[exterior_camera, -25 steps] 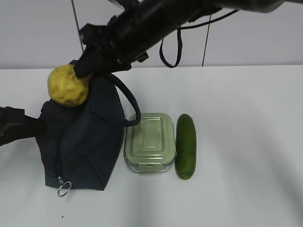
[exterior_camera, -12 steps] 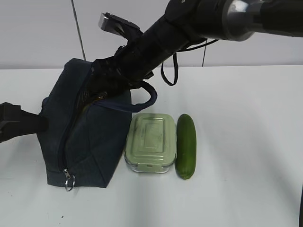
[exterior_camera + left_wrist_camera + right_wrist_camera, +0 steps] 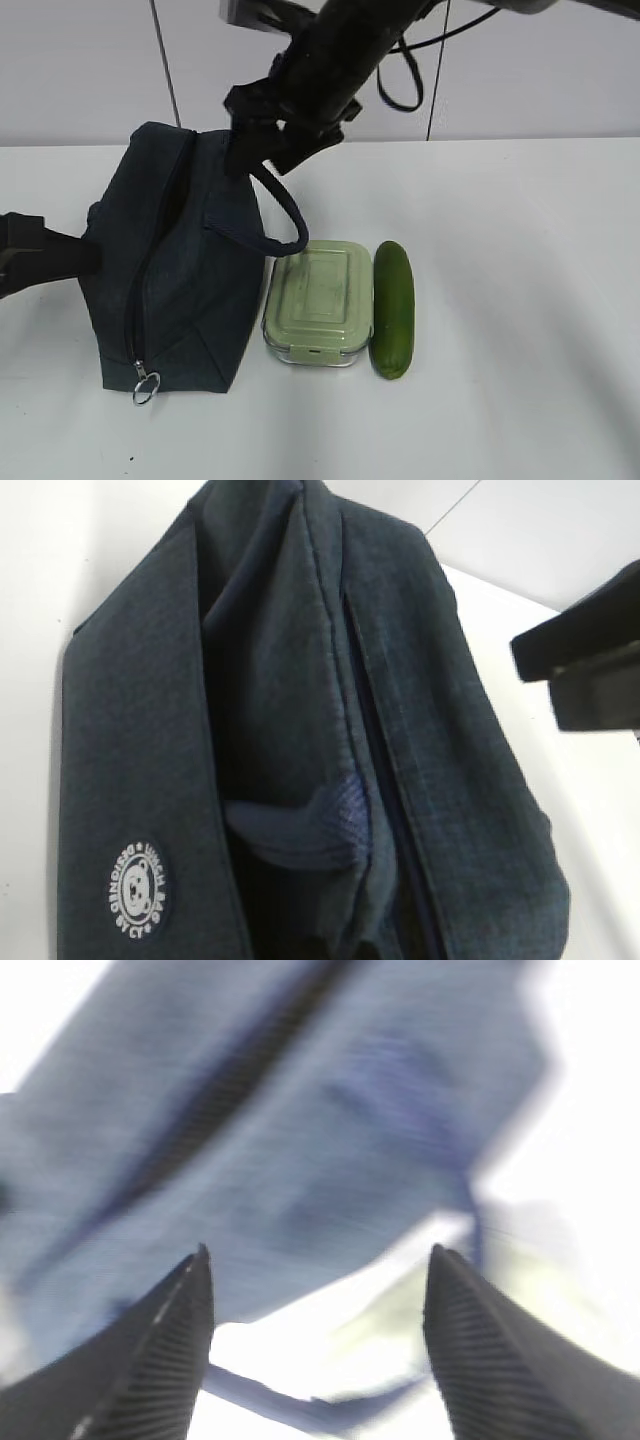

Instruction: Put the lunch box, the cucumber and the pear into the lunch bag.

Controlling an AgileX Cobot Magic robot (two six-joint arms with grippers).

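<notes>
On my table, the ring pull lies nearest, at the zipper's end on the lunch bag. Beside it sit the lunch box and cucumber, touching. My left gripper is closed on the bag's side. Farther back, my right gripper hangs open and empty above the bag. The pear is not visible.

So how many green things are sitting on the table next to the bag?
2. The green-lidded lunch box sits right beside the navy lunch bag, and the cucumber lies along the box's other side. More things could be hidden inside the bag.
</notes>
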